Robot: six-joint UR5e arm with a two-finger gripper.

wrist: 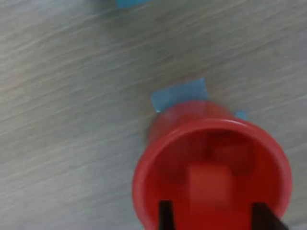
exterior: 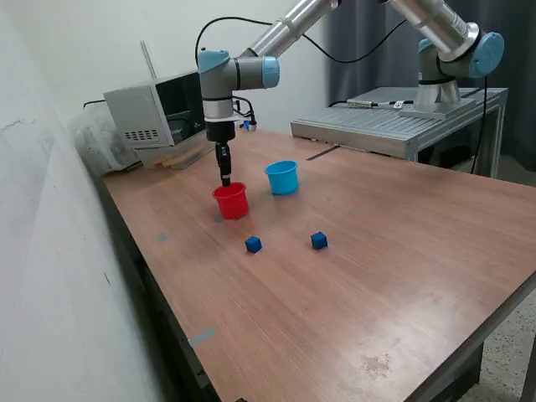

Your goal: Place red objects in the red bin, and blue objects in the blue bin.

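My claw (exterior: 224, 179) right above small red tapered plastic cup (wrist: 211, 167), aligned with it; red cube (wrist: 209, 189) shows between fingers over cup opening, whether held or lying inside, cannot tell. Two dark blue cubes (exterior: 253, 244) (exterior: 318, 240) on wooden table (exterior: 402, 251) near cup; light blue plastic cup (exterior: 282, 177) beside it.

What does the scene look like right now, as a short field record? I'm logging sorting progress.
gripper: directly above the red cup
red cup: upright; a red cube shows between the fingers over its opening; whether it is held or lying inside, cannot tell
light blue cup: upright, on the exterior view's right of the red cup; contents not visible
blue cubes: two, and, loose on the table
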